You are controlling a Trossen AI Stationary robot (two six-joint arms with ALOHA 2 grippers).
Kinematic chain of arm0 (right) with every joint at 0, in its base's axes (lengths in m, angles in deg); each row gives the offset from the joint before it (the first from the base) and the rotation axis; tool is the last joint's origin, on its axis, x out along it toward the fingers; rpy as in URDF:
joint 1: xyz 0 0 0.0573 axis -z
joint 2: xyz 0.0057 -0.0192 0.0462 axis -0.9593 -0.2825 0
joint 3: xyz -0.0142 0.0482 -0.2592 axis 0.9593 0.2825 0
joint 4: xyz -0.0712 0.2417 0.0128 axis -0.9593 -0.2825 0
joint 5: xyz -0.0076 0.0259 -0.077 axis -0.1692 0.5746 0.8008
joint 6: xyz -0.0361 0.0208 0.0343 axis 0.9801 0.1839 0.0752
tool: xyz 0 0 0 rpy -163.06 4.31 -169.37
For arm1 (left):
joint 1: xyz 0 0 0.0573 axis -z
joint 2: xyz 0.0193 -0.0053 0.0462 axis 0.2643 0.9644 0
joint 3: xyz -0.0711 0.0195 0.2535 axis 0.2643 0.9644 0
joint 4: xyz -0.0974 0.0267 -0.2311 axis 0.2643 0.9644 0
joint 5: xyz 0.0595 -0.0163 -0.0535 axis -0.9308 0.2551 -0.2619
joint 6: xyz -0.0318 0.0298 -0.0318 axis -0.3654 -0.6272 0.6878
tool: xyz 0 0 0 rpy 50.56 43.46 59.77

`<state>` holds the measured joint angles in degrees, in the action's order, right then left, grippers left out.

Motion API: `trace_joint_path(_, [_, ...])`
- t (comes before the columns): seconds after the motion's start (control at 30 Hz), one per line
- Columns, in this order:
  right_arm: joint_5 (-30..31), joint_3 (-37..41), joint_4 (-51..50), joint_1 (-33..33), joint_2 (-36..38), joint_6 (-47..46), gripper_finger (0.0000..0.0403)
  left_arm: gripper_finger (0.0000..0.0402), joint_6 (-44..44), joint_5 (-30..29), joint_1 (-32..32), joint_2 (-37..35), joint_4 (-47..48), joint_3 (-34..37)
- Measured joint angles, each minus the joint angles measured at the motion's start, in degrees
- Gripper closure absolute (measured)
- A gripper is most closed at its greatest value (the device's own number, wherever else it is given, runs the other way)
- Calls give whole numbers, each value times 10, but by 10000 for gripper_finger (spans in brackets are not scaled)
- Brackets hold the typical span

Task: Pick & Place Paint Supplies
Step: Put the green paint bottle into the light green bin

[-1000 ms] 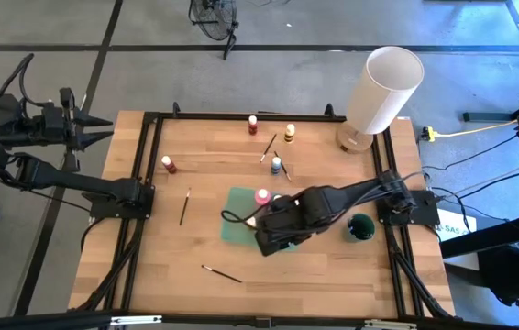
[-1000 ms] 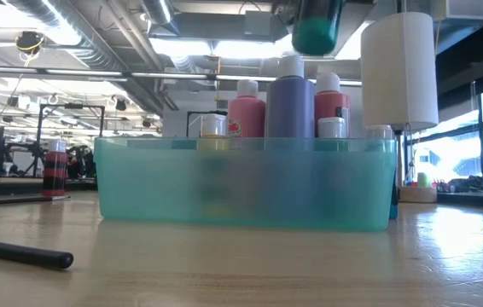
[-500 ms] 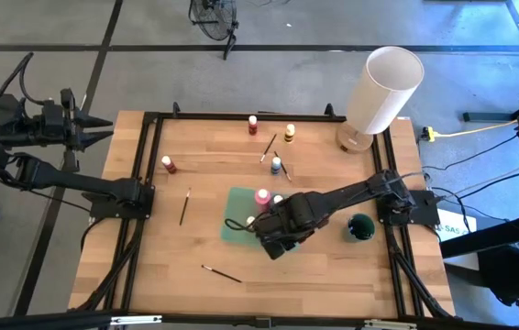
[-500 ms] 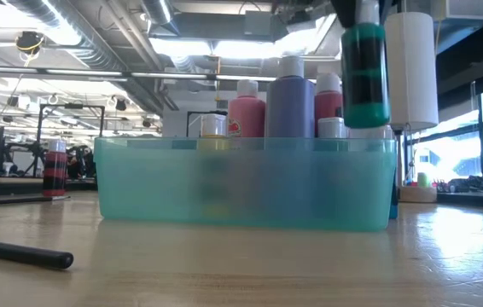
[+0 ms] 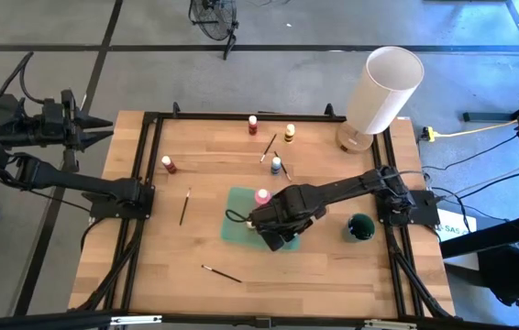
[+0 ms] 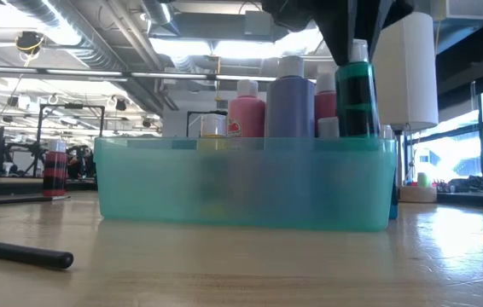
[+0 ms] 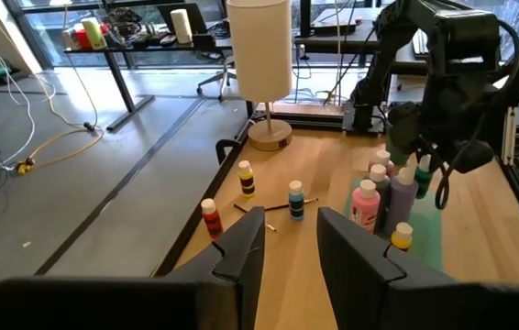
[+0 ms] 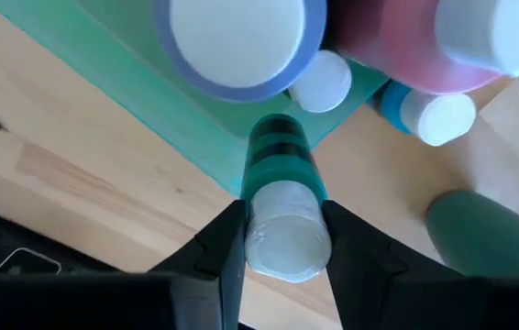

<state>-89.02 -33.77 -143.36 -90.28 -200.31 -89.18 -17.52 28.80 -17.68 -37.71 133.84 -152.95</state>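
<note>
A teal tray [image 6: 246, 183] stands mid-table and holds a pink bottle [image 6: 247, 111] and a purple bottle [image 6: 290, 98]. My right gripper [image 5: 278, 229] hangs over the tray's right end, shut on a green, black-banded bottle [image 6: 357, 98]. The bottle's lower part is below the tray's rim. Whether it stands on the tray's floor cannot be seen. Loose on the table stand a red bottle [image 5: 169, 164], a yellow one [image 5: 289, 134] and a blue one [image 5: 276, 166], and brushes [image 5: 184, 206] lie flat. My left gripper [image 7: 289, 240] waits open beyond the table's far left corner. My right gripper pinches the green bottle at its white cap [image 8: 282, 243] between its two fingers [image 8: 223, 252], one on each side. The fingers come from above, pointing down. The bottle hangs upright below them, its lower part inside the tray's right end.
A tall white cylinder [image 5: 383, 92] stands at the far right corner. A dark green round pot [image 5: 360, 227] sits to the right of the tray. Another bottle [image 5: 252, 124] stands by the far edge, and a brush [image 5: 221, 273] lies toward the near edge.
My right gripper has gone down over the tray with the green bottle, rolling a little as it sank. The bottle, which hung high above the tray, now reaches below the rim at the tray's right end.
</note>
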Motion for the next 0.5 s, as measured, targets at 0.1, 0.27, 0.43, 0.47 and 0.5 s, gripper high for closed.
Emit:
trace_joint_path(0.1, [0,0,15,0,0,0,282,304,0,6,0,0,0,0])
trace_joint_path(0.27, [8,0,35,-1,0,-1,282,304,0,7,0,0,0,0])
trace_joint_path(0.43, [11,19,49,-3,0,-15,282,304,0,8,0,0,0,0])
trace_joint_path(0.47, [10,26,50,-5,0,-16,282,304,0,8,0,0,0,0])
trace_joint_path(0.5, [8,34,56,-6,0,-17,282,304,0,8,0,0,0,0])
